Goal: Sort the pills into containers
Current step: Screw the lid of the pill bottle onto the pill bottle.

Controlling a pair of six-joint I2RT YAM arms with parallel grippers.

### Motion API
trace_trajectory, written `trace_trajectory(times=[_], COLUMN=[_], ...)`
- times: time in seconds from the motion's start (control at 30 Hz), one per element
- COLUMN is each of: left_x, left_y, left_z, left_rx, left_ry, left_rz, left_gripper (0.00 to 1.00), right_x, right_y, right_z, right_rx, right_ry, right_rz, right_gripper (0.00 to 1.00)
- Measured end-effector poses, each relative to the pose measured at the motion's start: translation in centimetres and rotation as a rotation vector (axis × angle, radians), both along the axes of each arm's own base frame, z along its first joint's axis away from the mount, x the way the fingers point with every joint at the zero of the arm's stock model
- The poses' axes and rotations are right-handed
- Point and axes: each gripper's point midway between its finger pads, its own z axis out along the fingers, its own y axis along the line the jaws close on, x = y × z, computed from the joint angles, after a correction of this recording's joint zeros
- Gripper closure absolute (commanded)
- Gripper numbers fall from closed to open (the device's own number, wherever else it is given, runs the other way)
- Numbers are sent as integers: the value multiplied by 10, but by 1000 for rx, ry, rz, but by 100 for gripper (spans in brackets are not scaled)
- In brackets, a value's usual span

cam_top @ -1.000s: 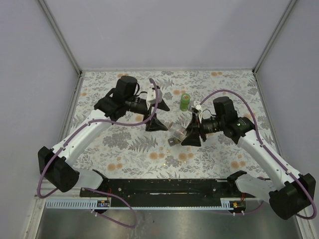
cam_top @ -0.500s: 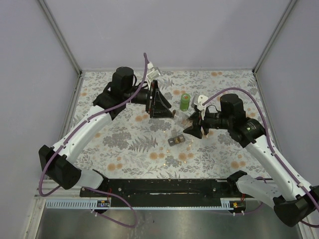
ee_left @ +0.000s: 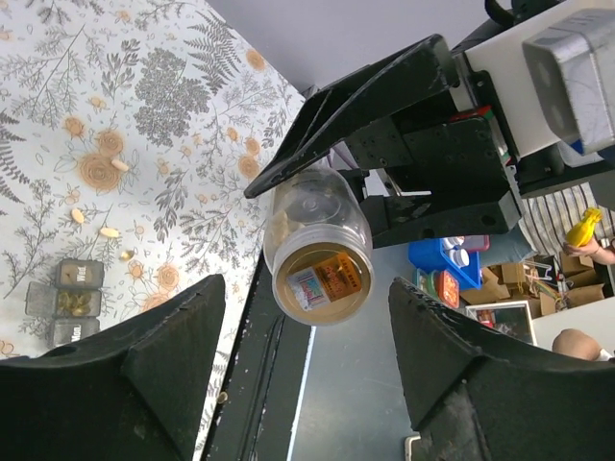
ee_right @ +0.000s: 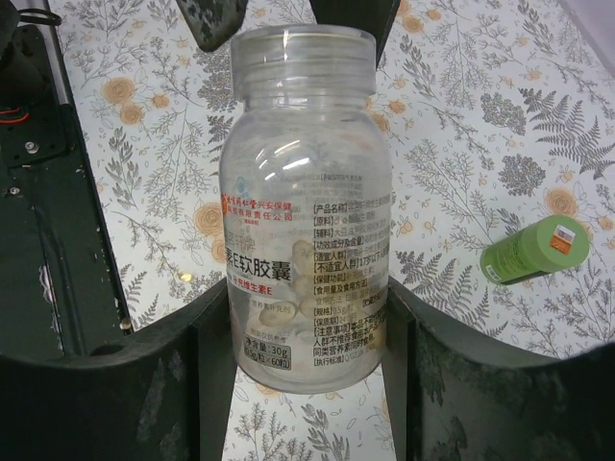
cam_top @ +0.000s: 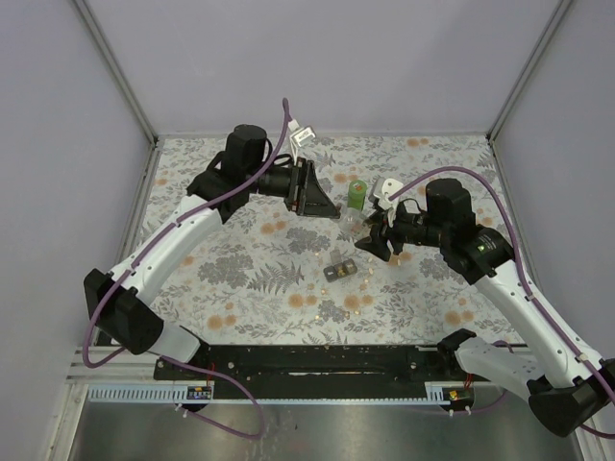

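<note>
A floral-print worktop (cam_top: 240,279) sits between plain lavender walls (cam_top: 317,58). The right tool (cam_top: 378,240) pinches a clear pill bottle (ee_right: 306,221) by its sides, raised off the worktop. The left tool (cam_top: 312,188), spread and holding nothing, lies at its 10 o'clock. The pill box (cam_top: 339,271) rests at the right tool's 7 o'clock.

Desk (cam_top: 240,288) w/ floral-print cover, grey walls (cam_top: 336,58) behind. Beyond desk edge: blue bin (ee_left: 437,257), boxes (ee_left: 504,279), prob. cardboard.
</note>
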Motion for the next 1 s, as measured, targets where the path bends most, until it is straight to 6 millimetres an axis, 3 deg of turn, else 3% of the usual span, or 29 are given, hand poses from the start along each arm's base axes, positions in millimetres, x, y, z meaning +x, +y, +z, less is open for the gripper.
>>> trace_trajectory(times=[0.27, 0.73, 1.0], left_x=[-5, -8, -10], left_y=[-3, -7, -7], left_z=[-5, -6, -10], left_rx=[33, 56, 63], left_ry=[32, 22, -40], left_rz=[11, -2, -40], left_gripper=[38, 67, 69], right_x=[1, 0, -4], right_y=[0, 1, 4], right_z=[-1, -3, -7], right_rx=[-5, -11, -1], right_ry=[-3, 5, 48], right_rz=[-8, 0, 8], right_gripper=[100, 100, 100])
